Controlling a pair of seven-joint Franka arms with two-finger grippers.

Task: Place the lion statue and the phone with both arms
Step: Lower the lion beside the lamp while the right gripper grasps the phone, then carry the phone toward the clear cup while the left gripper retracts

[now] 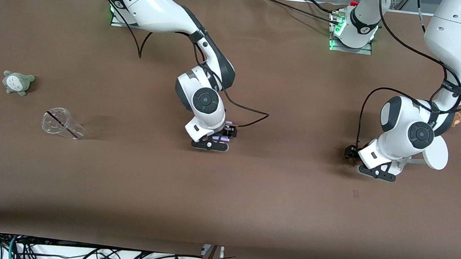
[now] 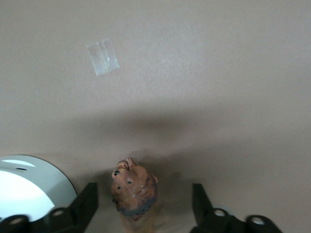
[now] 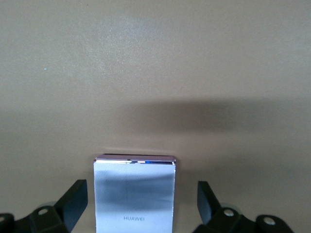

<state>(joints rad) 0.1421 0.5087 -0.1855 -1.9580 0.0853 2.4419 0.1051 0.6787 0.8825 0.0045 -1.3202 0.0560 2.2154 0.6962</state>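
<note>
Low over the middle of the table [image 1: 223, 212], the right gripper [image 1: 210, 145] is seen, its arm reaching down from the base at the top. The phone [image 3: 134, 194] lies flat on the brown cloth between the spread fingers [image 3: 73, 200], with a gap on each side; only a sliver of lavender [image 1: 224, 137] shows in the front view. Toward the left arm's end, the left gripper [image 1: 377, 173] is set low as well. The lion statue [image 2: 133, 191] is shown by the left wrist view between the open fingers [image 2: 87, 201], untouched by either; from the front only a small dark bit [image 1: 350, 153] is made out beside the wrist. A white round stand [image 1: 436, 155] is found just beside that gripper. Toward the right arm's end, a clear plastic cup [image 1: 61, 123] lies tipped on its side, and farther from the camera a grey-green plush [image 1: 17, 82] is seen.
</note>
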